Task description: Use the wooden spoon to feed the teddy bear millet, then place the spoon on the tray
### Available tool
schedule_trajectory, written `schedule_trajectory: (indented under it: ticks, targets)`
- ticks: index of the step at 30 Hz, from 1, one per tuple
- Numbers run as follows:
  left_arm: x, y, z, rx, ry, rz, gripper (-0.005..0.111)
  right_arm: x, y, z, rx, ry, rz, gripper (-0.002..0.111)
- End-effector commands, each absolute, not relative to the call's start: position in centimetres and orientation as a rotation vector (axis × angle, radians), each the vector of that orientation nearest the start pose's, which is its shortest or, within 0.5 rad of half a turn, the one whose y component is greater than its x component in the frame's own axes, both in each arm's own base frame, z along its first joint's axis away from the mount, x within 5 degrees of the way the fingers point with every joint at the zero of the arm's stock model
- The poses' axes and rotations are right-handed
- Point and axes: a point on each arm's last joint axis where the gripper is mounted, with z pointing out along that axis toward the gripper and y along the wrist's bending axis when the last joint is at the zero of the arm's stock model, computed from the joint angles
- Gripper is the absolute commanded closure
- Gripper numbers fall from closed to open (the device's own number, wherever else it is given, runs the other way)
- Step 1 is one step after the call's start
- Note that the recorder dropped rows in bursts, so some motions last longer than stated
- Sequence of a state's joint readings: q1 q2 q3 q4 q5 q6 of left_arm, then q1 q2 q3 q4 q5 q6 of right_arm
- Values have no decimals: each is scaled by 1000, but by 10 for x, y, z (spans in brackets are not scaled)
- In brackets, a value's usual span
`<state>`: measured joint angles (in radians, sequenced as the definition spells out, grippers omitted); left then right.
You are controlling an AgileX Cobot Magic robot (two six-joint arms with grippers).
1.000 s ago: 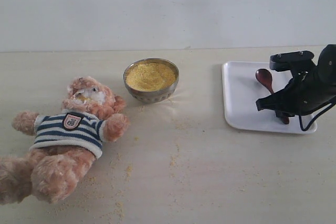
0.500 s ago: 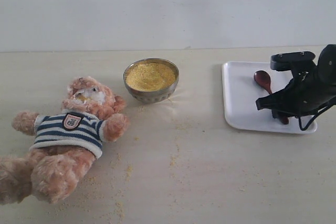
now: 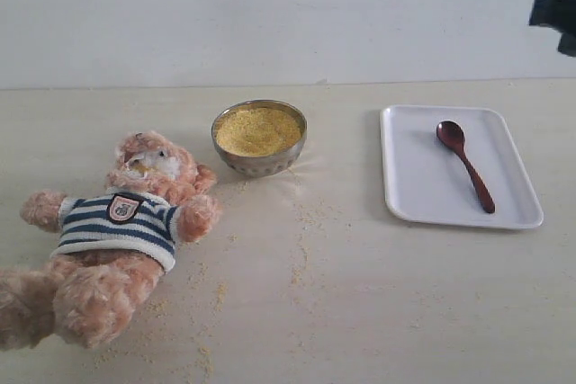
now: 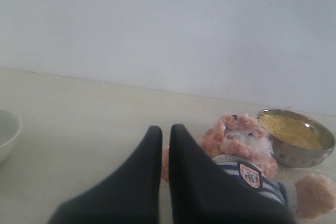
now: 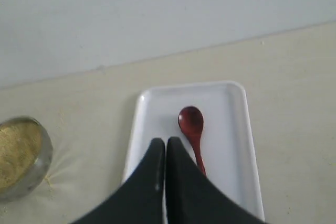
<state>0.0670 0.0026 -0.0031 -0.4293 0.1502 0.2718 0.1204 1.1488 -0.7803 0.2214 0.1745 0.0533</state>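
Pale tabletop [image 3: 405, 294] runs back to a plain white wall [image 3: 288, 15]. At the near left the teddy bear [image 3: 117, 231] lies on its back. The metal bowl [image 3: 259, 164] of millet [image 3: 258, 130] sits just beyond it toward the middle, with loose specks strewn over the surface. On the right the wooden spoon [image 3: 465, 165] rests inside the tray [image 3: 409, 186], handle toward the near side, nothing touching it. Above the tray the right gripper [image 5: 165, 142] hangs with fingers pressed together and empty. The left gripper [image 4: 166, 129] is likewise clenched on nothing, looking over the bear. The job looks finished; the likely slip now is a low pull-away clipping the tray rim and rolling the spoon off
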Motion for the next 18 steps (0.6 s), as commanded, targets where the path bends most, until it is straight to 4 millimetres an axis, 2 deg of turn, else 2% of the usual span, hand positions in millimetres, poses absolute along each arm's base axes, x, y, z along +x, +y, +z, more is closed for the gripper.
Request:
schedule_trajectory:
  ticks: [1, 2, 3, 4, 7, 14, 18]
  targets:
    - [56, -2, 202, -135, 1605, -129, 102, 177, 22, 311, 143, 1850, 298, 108]
    - [56, -2, 202, -135, 1605, -129, 102, 155, 20, 305, 140, 1812, 302, 108]
    - [56, -2, 202, -135, 1605, -129, 102, 143, 19, 301, 137, 1799, 306, 108]
    - [56, -2, 202, -135, 1605, -129, 102, 122, 16, 293, 131, 1765, 312, 108]
    - [56, -2, 202, -135, 1605, -129, 102, 99, 14, 284, 123, 1703, 321, 108]
    - [56, -2, 202, -135, 1605, -129, 102, 66, 11, 272, 103, 1601, 338, 108]
    - [56, -2, 202, -135, 1605, -129, 102, 57, 12, 265, 77, 1657, 339, 108]
